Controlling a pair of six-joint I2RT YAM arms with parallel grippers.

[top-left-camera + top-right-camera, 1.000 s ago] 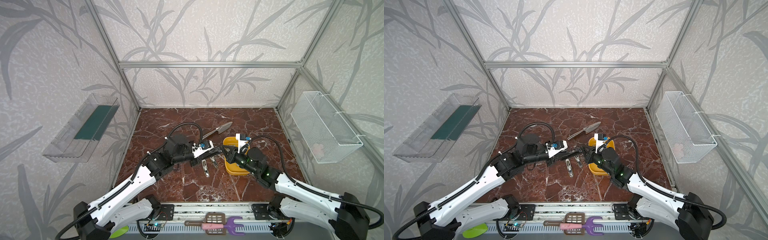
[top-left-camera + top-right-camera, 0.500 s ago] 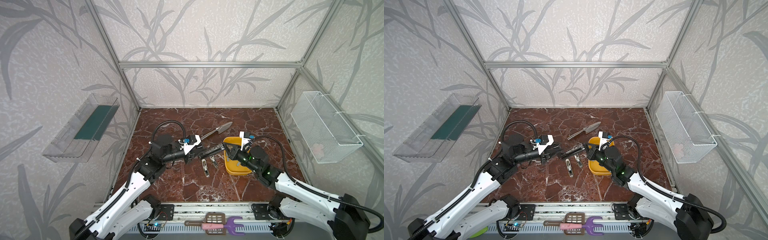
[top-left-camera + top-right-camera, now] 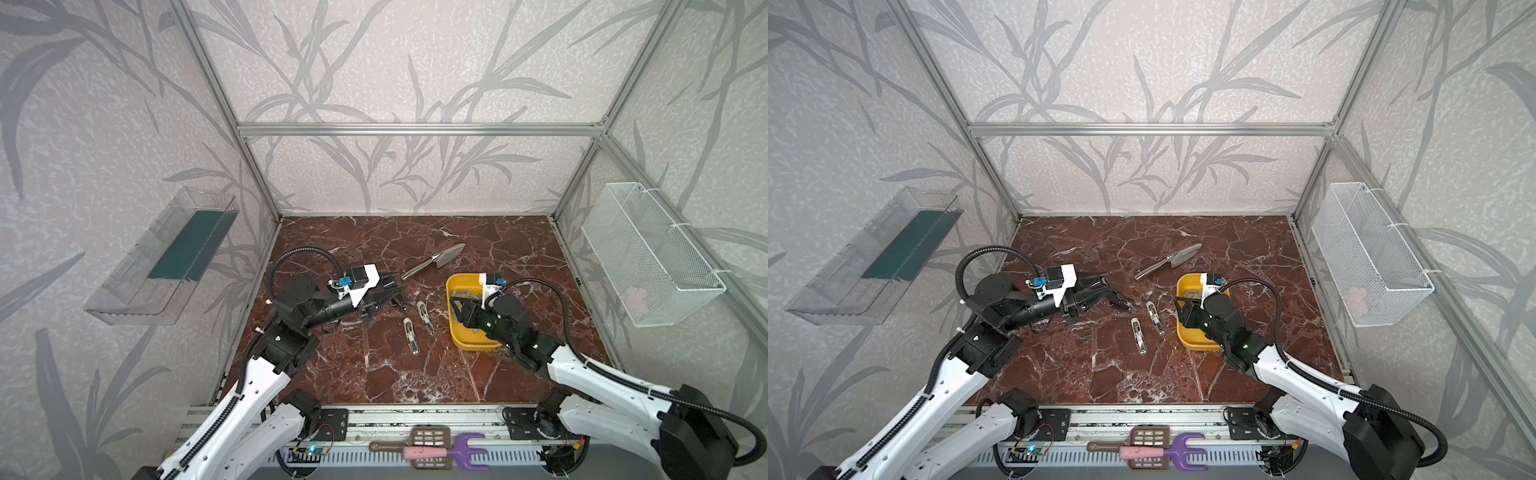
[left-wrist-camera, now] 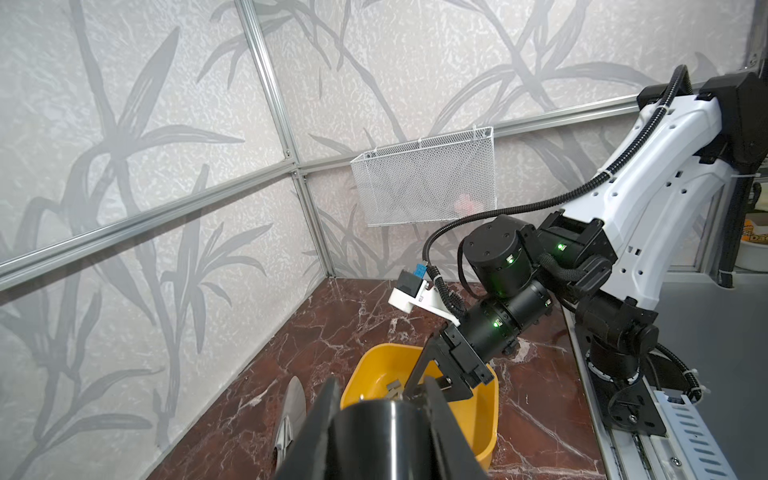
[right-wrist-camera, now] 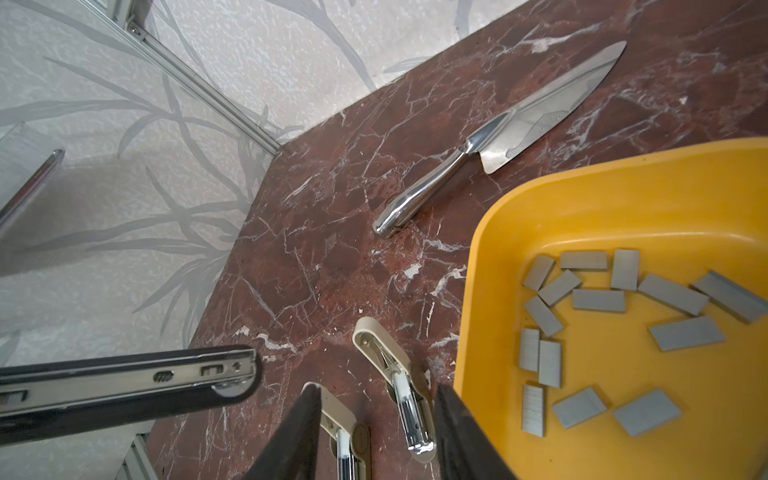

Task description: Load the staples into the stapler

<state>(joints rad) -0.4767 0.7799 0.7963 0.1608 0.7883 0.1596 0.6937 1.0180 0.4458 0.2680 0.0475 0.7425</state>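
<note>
Staples (image 5: 598, 300) lie right of your parted, empty right gripper (image 5: 377, 390); take one lying apart while left gripper (image 3: 1096, 293) clamps stapler (image 5: 124, 384).

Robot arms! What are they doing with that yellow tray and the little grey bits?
They are meant to load a stapler. The left gripper is shut on a black stapler. The right gripper is open and empty, over the edge of the yellow tray, where the staples lie loose. No staple is picked up yet. Two beige staplers lie on the table between the arms.
</note>
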